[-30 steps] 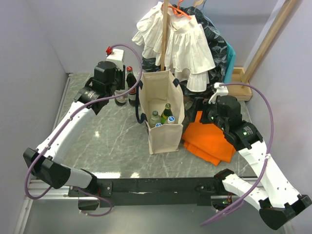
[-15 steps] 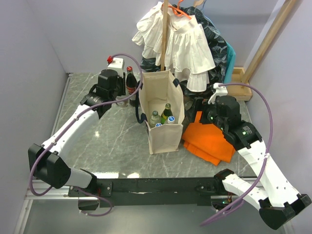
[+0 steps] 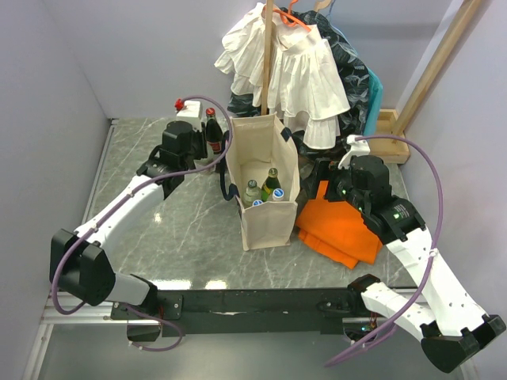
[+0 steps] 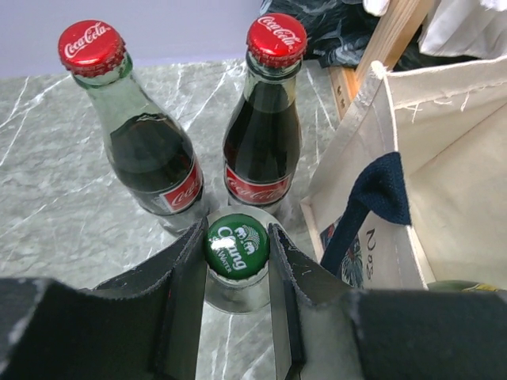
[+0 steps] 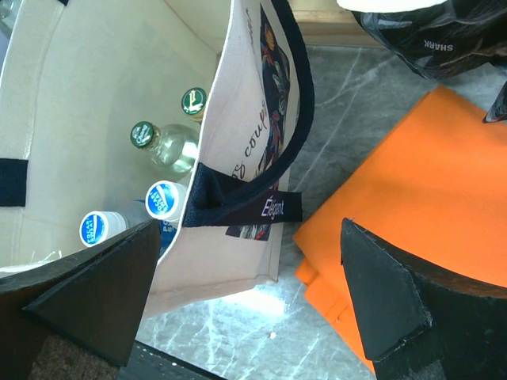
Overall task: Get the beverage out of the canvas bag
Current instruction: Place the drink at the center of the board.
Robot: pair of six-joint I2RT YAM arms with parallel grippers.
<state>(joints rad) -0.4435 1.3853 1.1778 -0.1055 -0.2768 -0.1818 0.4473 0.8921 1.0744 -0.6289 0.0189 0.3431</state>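
1. The bag (image 3: pixel 265 202) stands upright on the desk (image 3: pixel 174 229), mouth wide open. A navy handle (image 4: pixel 372 198) droops over its left wall.
2. Just left of the bag sits the left hand (image 4: pixel 238 233), and it's clamped on a green-cap bottle (image 4: pixel 237 245). The fingers (image 4: pixel 184 277) press against both sides of the cap.
3. So that bottle is outside the bag, upright, right beside its left wall. The hand hides its lower part, so whether the base rests on the desk can't be told.
4. Two cola bottles (image 4: pixel 150 150) (image 4: pixel 265 142) stand side by side by the bag's far left corner, just past the gripped bottle. They are upright, with red caps on.
5. Down inside the bag are four more bottles, bunched toward its near end. Two have green caps (image 5: pixel 193 100) (image 5: pixel 142 134) and two have blue caps (image 5: pixel 162 196) (image 5: pixel 93 228).
6. Over on the bag's right side, the right hand (image 5: pixel 253 293) hangs above the right wall. Its fingers (image 5: pixel 87 293) are spread wide apart and hold nothing.
7. An orange cloth (image 3: pixel 341 229) lies folded flat on the desk just right of the bag, under that right hand.
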